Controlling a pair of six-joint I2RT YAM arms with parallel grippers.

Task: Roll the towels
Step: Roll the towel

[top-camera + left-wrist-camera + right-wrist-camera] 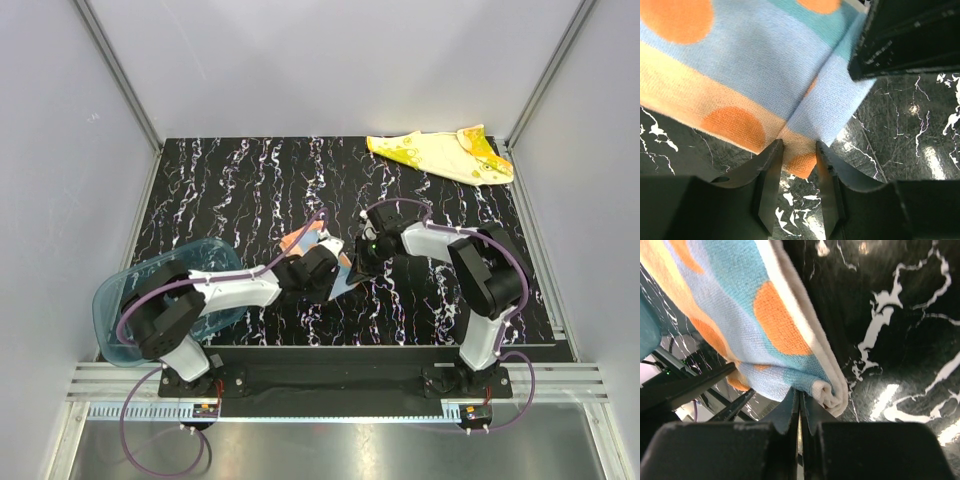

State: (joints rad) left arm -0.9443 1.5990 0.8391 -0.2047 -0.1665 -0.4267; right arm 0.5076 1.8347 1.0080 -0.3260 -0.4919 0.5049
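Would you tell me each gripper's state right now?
Left gripper: open, a corner of the orange-pink towel between its fingertips.
Right gripper: shut on the orange-pink towel.

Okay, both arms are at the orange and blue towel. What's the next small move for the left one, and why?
Probably close the left gripper. Its fingers stand slightly apart, with a corner of the orange and blue towel lying between their tips, while the right gripper looks shut on a folded edge of it. Pinching that corner would likely give both arms a hold.
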